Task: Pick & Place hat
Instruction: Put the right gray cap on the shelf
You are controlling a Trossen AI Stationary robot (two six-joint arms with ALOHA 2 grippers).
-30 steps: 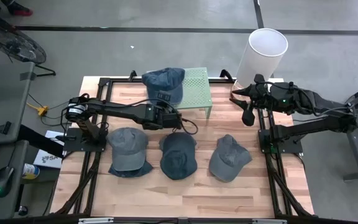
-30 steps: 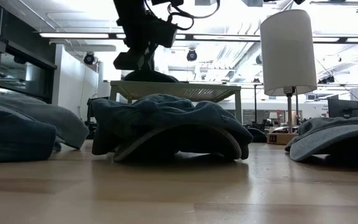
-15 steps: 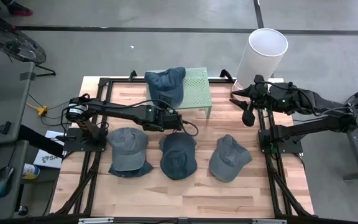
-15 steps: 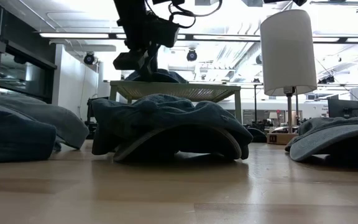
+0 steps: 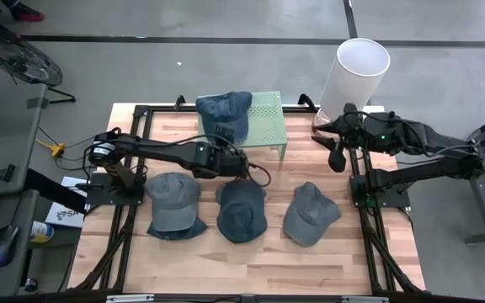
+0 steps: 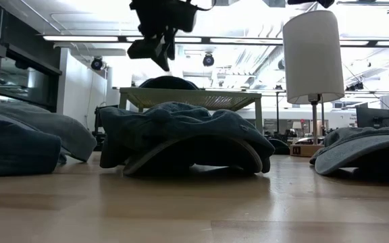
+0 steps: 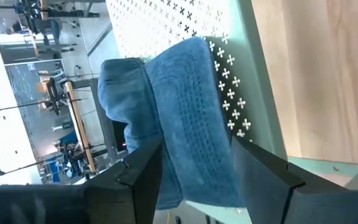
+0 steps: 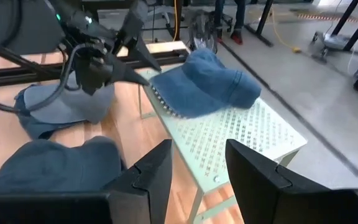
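Observation:
A blue denim hat (image 5: 224, 112) lies on the green perforated stand (image 5: 268, 118) at the table's far edge, its brim toward the near side. In the low view the hat (image 6: 167, 82) sits as a mound on the stand top (image 6: 194, 98). My left gripper (image 5: 226, 135) is open and hangs just above the hat's near edge; the low view shows it (image 6: 159, 54) clear of the hat. In the left wrist view its fingers (image 7: 196, 144) frame the hat (image 7: 185, 112). My right gripper (image 5: 336, 158) waits open at the table's far right.
Four more hats lie on the wooden table: a grey-blue one (image 5: 173, 202) stacked on a dark blue one, a dark one (image 5: 241, 210) and a grey one (image 5: 310, 215). A tall white lamp (image 5: 356, 76) stands on the table at its far right. The table's near strip (image 5: 242, 265) is bare wood.
My left gripper has risen straight up from the stand top, leaving the blue hat behind. The hat stays on the stand and now shows as a rounded mound with the gripper clear above it.

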